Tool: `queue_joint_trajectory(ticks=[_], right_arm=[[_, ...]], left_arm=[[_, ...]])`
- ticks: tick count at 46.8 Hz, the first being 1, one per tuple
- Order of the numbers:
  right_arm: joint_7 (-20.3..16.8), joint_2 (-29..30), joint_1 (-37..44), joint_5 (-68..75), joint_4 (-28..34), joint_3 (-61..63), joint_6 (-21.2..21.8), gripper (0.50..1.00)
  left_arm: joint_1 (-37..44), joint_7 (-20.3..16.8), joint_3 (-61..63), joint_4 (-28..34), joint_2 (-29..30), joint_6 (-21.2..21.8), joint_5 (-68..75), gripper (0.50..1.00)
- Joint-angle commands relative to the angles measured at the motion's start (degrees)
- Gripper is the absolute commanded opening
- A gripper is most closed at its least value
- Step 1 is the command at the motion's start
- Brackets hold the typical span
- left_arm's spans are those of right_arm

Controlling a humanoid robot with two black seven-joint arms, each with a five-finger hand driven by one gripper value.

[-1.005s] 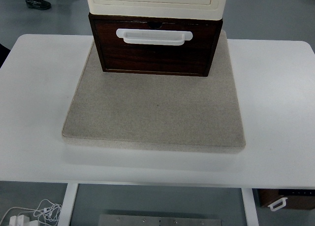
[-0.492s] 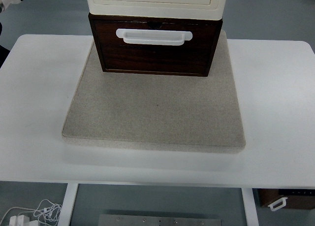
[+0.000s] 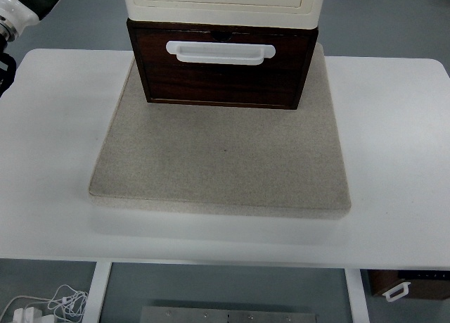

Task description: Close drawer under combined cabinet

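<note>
Since the brown drawer (image 3: pixel 221 68) under the cream cabinet (image 3: pixel 223 1) looks shut, we think the job is done. It sits at the far side of the gray mat (image 3: pixel 219 161) on the white table (image 3: pixel 394 147). Nothing touches its white handle (image 3: pixel 220 51). Our left arm (image 3: pixel 24 5) now shows more at the top left corner than half a second ago. We cannot tell what its fingers are doing. Our right hand is not seen.

Dark brown drawer (image 3: pixel 221 73) (white handle (image 3: pixel 220 51)), cream cabinet (image 3: pixel 223 1), perhaps speckled beige mat (image 3: pixel 221 161)
</note>
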Motion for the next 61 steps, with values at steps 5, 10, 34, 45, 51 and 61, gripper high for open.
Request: queue_joint_trajectory(ticks=[5, 10, 34, 45, 51, 61], right_arm=[[0.0, 0.0, 0.0, 0.1, 0.0, 0.1, 0.0, 0.952], [0.0, 0.0, 0.0, 0.1, 0.0, 0.2, 0.0, 0.952], [0.0, 0.0, 0.0, 0.1, 0.0, 0.7, 0.0, 0.952], [0.0, 0.0, 0.0, 0.1, 0.0, 0.7, 0.0, 0.952], [-0.1, 0.0, 0.0, 0.1, 0.0, 0.6, 0.0, 0.952], [-0.1, 0.0, 0.0, 0.1, -0.1, 0.6, 0.0, 0.952]], left_arm=[[0.3, -1.3, -0.5, 0.6, -2.4, 0.4, -1.8, 0.996], [0.4, -2.2, -0.5, 1.6, -4.0, 2.5, -5.2, 0.996], [0.0, -4.4, 0.0, 2.3, -6.8, 7.4, -8.6, 0.996], [0.1, -5.2, 0.1, 1.8, -7.9, 10.5, -8.3, 0.996], [0.1, -5.0, 0.2, 1.8, -7.9, 10.1, -8.1, 0.996], [0.0, -4.9, 0.3, 1.7, -8.0, 8.7, -7.8, 0.996]])
